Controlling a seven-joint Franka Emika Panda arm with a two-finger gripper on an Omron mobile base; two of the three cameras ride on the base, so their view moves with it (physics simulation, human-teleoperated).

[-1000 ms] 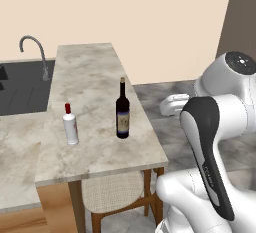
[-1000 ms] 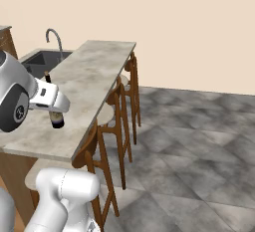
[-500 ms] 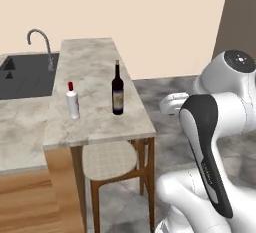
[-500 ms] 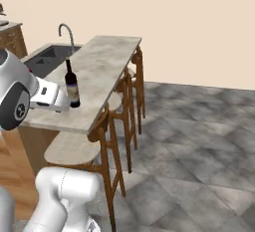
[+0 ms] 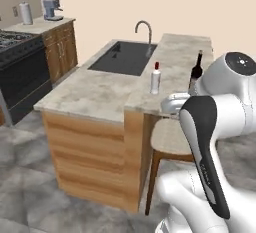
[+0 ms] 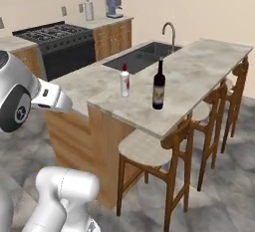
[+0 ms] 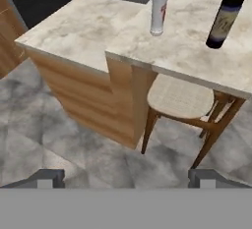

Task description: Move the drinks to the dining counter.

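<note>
the tall dark wine bottle with a pale label and the small white bottle with a red cap stand upright, apart, on the long beige marble dining counter, and the robot's gripper, wide open and holding nothing, might knock one over if it swings in too fast.

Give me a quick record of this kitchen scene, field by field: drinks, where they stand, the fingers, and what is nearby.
wine bottle: dark wine bottle, upright on the dining counter
white bottle: white bottle with red cap, upright on the same slab, apart from the wine bottle
fingers: fingers spread wide, holding nothing, above the floor
nearby: sink with faucet behind the bottles; stool under the slab's edge
</note>
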